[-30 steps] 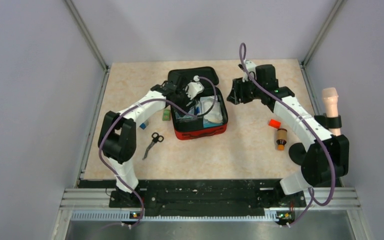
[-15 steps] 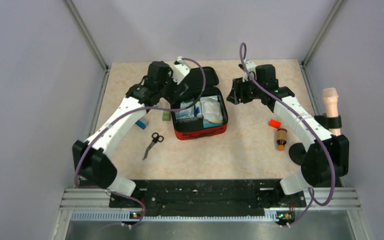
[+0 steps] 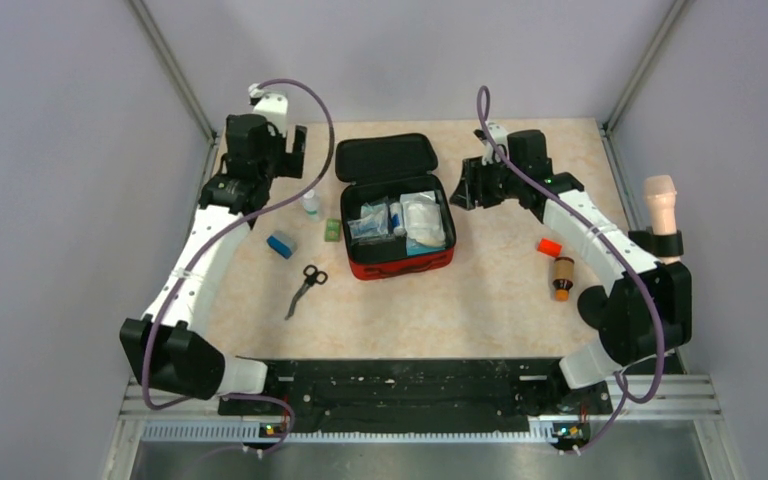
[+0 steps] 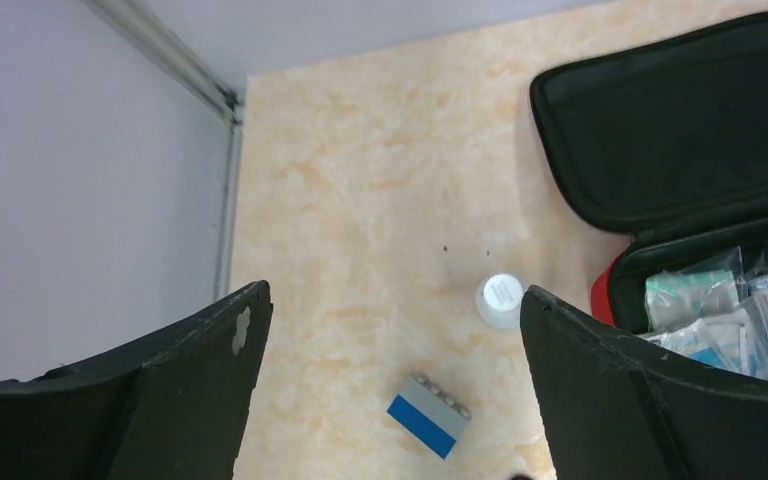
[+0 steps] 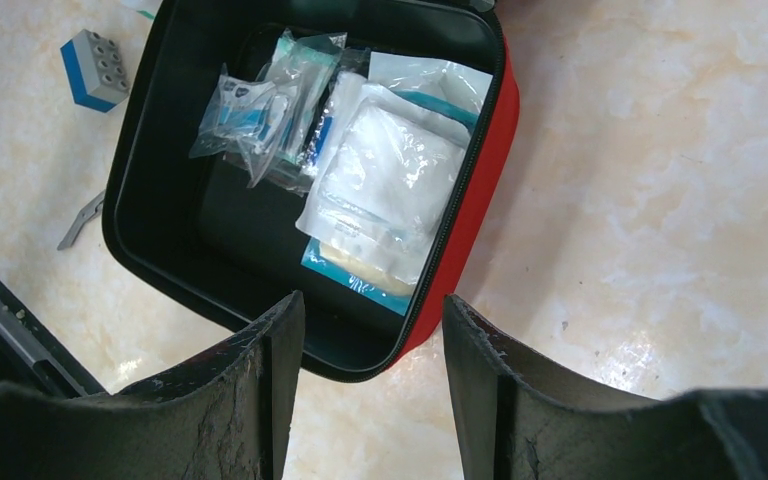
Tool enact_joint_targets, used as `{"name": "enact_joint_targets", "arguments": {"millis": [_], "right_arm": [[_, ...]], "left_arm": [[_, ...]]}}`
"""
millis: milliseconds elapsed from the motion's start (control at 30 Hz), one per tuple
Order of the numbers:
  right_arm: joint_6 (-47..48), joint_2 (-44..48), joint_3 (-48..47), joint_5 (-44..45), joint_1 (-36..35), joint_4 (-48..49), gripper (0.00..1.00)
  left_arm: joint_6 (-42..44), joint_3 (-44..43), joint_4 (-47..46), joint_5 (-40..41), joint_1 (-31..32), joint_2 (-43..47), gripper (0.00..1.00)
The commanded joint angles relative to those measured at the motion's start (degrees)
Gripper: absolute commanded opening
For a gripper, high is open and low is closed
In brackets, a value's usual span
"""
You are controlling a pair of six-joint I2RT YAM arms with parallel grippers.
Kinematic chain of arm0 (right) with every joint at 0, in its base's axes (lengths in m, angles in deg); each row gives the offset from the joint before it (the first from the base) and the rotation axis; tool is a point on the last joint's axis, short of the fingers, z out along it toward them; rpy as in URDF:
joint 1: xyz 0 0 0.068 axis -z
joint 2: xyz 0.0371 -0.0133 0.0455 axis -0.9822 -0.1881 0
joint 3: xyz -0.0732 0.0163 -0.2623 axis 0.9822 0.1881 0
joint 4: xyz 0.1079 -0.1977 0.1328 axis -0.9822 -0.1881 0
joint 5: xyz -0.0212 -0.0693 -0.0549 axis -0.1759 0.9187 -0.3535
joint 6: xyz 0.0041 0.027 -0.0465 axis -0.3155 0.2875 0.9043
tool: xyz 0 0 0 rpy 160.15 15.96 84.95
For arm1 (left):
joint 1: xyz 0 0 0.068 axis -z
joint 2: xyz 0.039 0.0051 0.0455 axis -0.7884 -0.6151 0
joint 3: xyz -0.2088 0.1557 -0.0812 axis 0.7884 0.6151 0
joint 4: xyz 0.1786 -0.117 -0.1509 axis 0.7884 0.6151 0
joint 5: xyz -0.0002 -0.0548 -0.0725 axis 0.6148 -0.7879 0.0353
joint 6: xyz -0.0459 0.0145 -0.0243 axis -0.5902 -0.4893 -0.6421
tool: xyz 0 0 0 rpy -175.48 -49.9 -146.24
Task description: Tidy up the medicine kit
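Note:
The medicine kit (image 3: 400, 264) lies open at the table's middle, red shell with black lining, its lid (image 3: 385, 157) folded back. Plastic packets and white gauze fill its tray. My left gripper (image 3: 293, 152) is open and empty, raised over the far left corner, left of the lid. In the left wrist view (image 4: 395, 295) the kit (image 4: 660, 130) lies to its right. My right gripper (image 3: 465, 186) is open and empty just right of the kit. In the right wrist view (image 5: 372, 300) it hovers over the kit's red rim (image 5: 480, 200).
Left of the kit lie a white bottle (image 3: 311, 205), a small blue box (image 3: 280, 244), a green item (image 3: 332, 231) and scissors (image 3: 305, 285). On the right are an orange-red cap (image 3: 549, 246) and a brown bottle (image 3: 562, 276). Walls enclose three sides.
My left arm has swung from over the open kit back and left to the far left corner. The kit's contents now show fully. The right arm has not moved.

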Motion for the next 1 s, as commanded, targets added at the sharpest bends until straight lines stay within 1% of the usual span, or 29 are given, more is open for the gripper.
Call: {"name": "enact_joint_targets", "arguments": {"millis": [0,33,67,100,133,167,200,300,367,500,600,667,800,900,967], "right_arm": [[-0.31,0.07,-2.35,-1.24,0.45,1.56,0.52],[0.02,0.17,-2.49,-1.33,0.43,1.54,0.52],[0.41,0.41,-2.45,-1.38,0.41,1.43,0.52],[0.77,0.76,-2.39,-1.42,0.45,1.31,0.52],[0.92,1.02,-2.23,-1.44,0.43,1.23,0.52],[1.07,1.23,-1.95,-1.39,0.43,1.15,0.52],[1.10,1.53,-1.64,-1.35,0.43,1.03,0.52],[1.01,2.38,-0.53,-1.09,0.40,1.08,0.52],[1.07,2.86,0.03,-0.88,0.40,1.22,0.52],[1.20,3.28,0.67,-0.55,0.44,1.19,0.52],[1.30,3.54,0.70,-0.27,0.41,1.23,0.53],[1.35,3.85,0.68,-0.01,0.45,1.26,0.52],[1.60,4.27,1.24,0.61,0.41,1.06,0.52],[1.54,4.55,1.87,0.51,0.41,1.14,0.52],[1.48,4.55,2.10,0.42,0.47,1.19,0.52]], "left_arm": [[-9.85,3.08,2.45,-17.90,-7.29,-1.07,0.96],[-10.00,5.23,-0.01,-24.94,-9.24,0.00,0.94],[-10.02,7.20,-2.77,-29.15,-10.39,0.61,0.91],[-10.02,8.12,-4.01,-31.50,-10.83,0.39,0.88],[-10.02,7.60,-3.59,-31.85,-10.93,-0.59,0.87],[-10.04,6.37,-2.07,-31.76,-11.02,-2.34,0.83],[-9.79,4.77,-0.03,-30.85,-11.11,-4.10,0.81],[-10.85,-0.40,5.99,-24.61,-11.04,-10.08,0.79],[-11.51,-2.38,7.30,-22.95,-11.12,-12.99,0.77],[-11.25,-5.00,7.16,-22.61,-11.03,-17.45,0.74],[-11.69,-10.56,11.39,-21.55,-10.86,-23.02,0.71],[-12.02,-12.69,13.08,-21.48,-10.77,-25.76,0.70],[-11.74,-12.76,12.68,-21.96,-10.52,-27.49,0.70],[-12.01,-12.93,12.87,-23.25,-10.43,-28.88,0.62],[-12.13,-13.24,13.19,-23.94,-10.19,-29.95,0.59]]}}
